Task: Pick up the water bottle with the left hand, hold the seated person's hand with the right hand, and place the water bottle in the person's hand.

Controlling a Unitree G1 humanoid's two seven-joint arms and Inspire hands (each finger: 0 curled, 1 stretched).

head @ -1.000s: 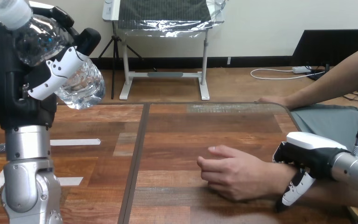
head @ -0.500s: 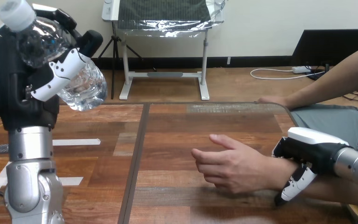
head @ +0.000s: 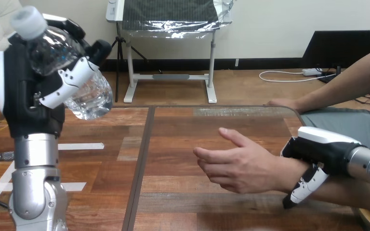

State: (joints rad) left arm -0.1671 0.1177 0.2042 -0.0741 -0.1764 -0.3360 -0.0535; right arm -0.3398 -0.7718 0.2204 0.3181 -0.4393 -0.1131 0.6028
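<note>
A clear water bottle with a white cap is held high above the table's left side, tilted with its cap up and to the left. My left hand is shut on the bottle, fingers curled round its body. At lower right the person's hand hovers just above the table, turned on its side with fingers loosely spread toward the left. My right hand grips the person's wrist, its fingers curled down over it.
The wooden table stretches between my two hands, with a dark seam running down its middle. The person's other hand rests on the table's far right edge.
The person's hand has lifted off the table and opened, turning on its side, with my right hand rising along on the wrist. My left hand has carried the bottle slightly to the right.
</note>
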